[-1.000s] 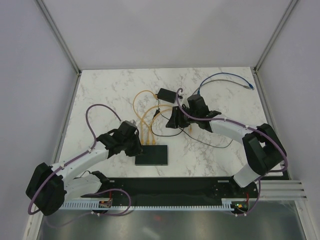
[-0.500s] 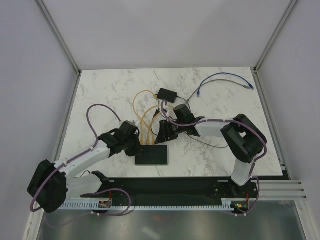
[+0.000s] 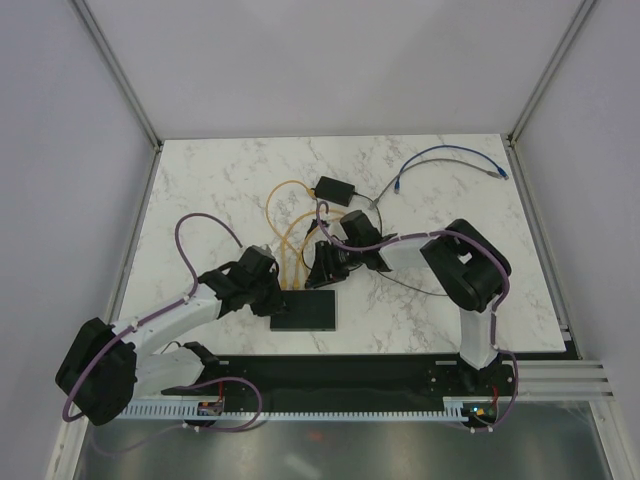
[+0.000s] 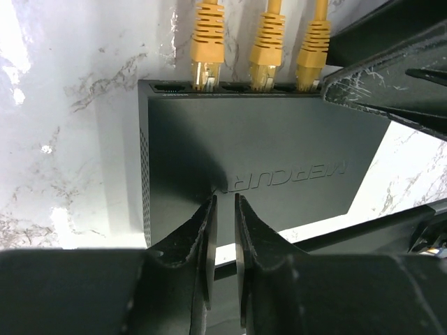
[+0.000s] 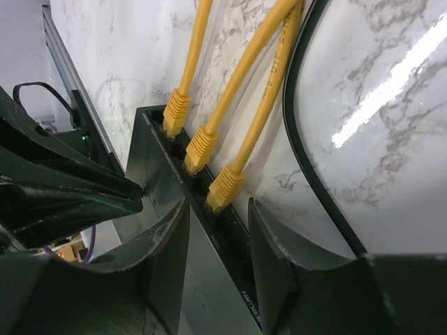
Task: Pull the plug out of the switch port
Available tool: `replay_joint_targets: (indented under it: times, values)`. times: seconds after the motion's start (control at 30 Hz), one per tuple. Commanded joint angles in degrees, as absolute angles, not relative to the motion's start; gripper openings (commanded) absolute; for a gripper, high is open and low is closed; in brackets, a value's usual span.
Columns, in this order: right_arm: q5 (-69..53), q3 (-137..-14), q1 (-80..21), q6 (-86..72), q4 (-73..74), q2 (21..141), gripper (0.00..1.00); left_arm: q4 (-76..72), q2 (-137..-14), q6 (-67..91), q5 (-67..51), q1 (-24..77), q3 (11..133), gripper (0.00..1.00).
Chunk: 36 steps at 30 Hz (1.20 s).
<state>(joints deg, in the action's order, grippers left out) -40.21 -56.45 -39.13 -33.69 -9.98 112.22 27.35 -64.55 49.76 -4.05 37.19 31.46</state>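
The switch (image 3: 305,310) is a flat black box near the table's front; it also shows in the left wrist view (image 4: 265,174) and the right wrist view (image 5: 209,279). Three yellow plugs (image 4: 267,49) sit in its far-edge sockets. My left gripper (image 3: 268,290) is over the switch's left part, its jaws (image 4: 223,199) nearly together with nothing between them. My right gripper (image 3: 322,268) is open at the socket edge. Its jaws (image 5: 216,209) straddle that edge just below the rightmost yellow plug (image 5: 225,188), without touching it.
Yellow cables (image 3: 285,215) loop behind the switch toward a smaller black box (image 3: 335,190). A thin black lead (image 3: 420,285) curves to the right of my right gripper. A blue cable (image 3: 450,155) lies at the back right.
My right gripper has moved left and toward the front, from near the small black box down to the switch's socket edge. My left gripper has barely moved.
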Motion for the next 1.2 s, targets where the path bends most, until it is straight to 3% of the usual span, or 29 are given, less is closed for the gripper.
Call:
replay_joint_targets:
  times: [0.0, 0.47, 0.97, 1.17]
  values:
    - [-42.0, -58.9, -39.2, -34.7, -13.5, 113.6, 0.47, 25.4, -63.6, 50.9, -4.7, 37.0, 31.1, 0.23]
    - [-45.2, -59.2, -39.2, -33.4, -12.8, 116.0, 0.37, 24.1, -64.2, 50.4, -6.1, 37.0, 30.4, 0.23]
    - [-45.8, -55.4, -38.1, -42.4, -23.3, 117.3, 0.39, 23.9, -63.9, 50.3, -6.7, 37.0, 29.9, 0.23]
    - [-46.1, -54.1, -37.6, -43.4, -25.2, 118.0, 0.34, 23.8, -63.8, 50.3, -6.8, 37.0, 29.6, 0.23]
